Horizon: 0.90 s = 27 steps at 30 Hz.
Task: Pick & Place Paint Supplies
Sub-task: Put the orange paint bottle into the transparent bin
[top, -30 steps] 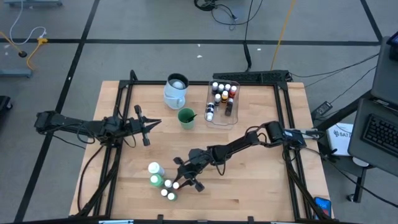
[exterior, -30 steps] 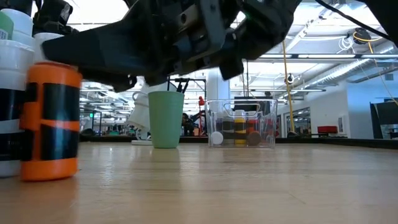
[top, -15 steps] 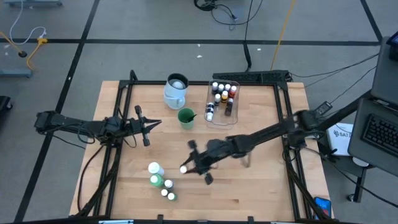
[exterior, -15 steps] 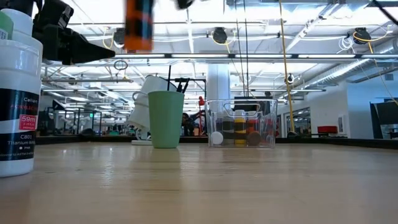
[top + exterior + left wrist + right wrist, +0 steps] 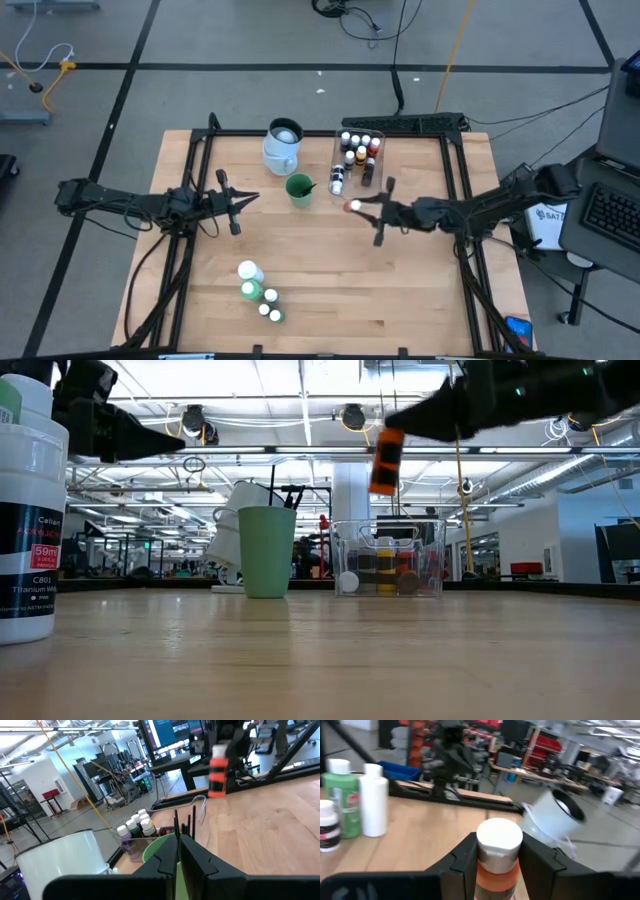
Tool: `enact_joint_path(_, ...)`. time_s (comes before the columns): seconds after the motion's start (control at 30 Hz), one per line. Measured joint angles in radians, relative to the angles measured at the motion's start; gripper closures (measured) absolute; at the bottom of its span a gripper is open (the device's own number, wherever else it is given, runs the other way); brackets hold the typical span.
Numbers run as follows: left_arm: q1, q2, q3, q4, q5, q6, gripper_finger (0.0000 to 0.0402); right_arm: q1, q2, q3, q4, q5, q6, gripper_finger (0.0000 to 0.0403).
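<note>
My right gripper (image 5: 360,208) is over the middle of the table, just near of the clear tub (image 5: 358,182), shut on a small orange paint bottle (image 5: 353,206) with a white cap. Two larger bottles, one white (image 5: 249,270) and one green (image 5: 250,290), stand on the table at the near left with three tiny bottles (image 5: 270,305). More tiny bottles (image 5: 356,148) stand in the tub. Thin brushes stick up out of a green cup (image 5: 299,189). My left gripper (image 5: 243,197) hovers shut left of the cup and holds nothing. My right gripper pinches the orange bottle's upper body (image 5: 496,870), just under the white cap (image 5: 499,838), between its two fingers (image 5: 463,861). The fingers come level from the table's right. The bottle hangs nearly upright, cap up, lifted well clear of the table (image 5: 384,460).
A pale-blue jug (image 5: 283,146) stands at the far side, left of the tub. Black frame rails (image 5: 455,190) run along the table's left, right and far edges. Bare wood (image 5: 330,290) lies between the near-left bottles and the right rail.
My right gripper has risen from the bottle group at the near left and gone toward the table's far right, to the tub, carrying the orange bottle. It has swung round sideways, still pointing about level. The bottle is now lifted clear.
</note>
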Motion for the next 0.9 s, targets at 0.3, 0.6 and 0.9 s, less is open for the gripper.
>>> enact_joint_path(0.3, 0.0, 0.0, 0.0, 0.005, 0.0, -0.006, 0.0376, -0.19, -0.028, -0.012, 0.106, 0.001, -0.006, 0.0295)
enact_joint_path(0.6, 0.0, 0.0, 0.0, 0.005, 0.0, 0.0, 0.0376, -0.448, 0.126, 0.012, 0.09, -0.131, 0.096, 0.0295)
enact_joint_path(0.9, 0.0, 0.0, 0.0, 0.005, 0.0, 0.0, 0.0376, -0.57, 0.259, 0.012, 0.108, -0.271, 0.09, 0.0295)
